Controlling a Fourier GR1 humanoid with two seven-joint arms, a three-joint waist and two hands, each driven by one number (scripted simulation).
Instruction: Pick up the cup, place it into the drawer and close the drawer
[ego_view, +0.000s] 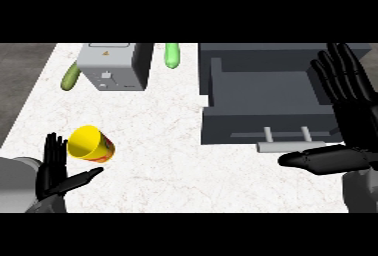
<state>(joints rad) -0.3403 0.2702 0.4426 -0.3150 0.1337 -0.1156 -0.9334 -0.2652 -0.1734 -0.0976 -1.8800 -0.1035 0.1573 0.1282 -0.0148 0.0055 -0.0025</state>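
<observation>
The upright yellow cup with red band (91, 144) stands just beyond the left hand (55, 172), fingers released; the right hand (347, 125), also released, is well apart.

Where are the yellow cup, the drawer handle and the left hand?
yellow cup (87, 142): head view, on its open mouth.
drawer handle (289, 145): head view, on the pale bar.
left hand (53, 170): head view, on the palm.

White marbled counter (170, 150) with faint reddish veins. On it: a yellow cup (91, 144) standing upright near the left front, a grey toaster-like box (112, 66) at the back, two green cucumbers (71, 77) (171, 55) either side of it, and a dark grey drawer unit (266, 100), pulled open, on the right.
</observation>
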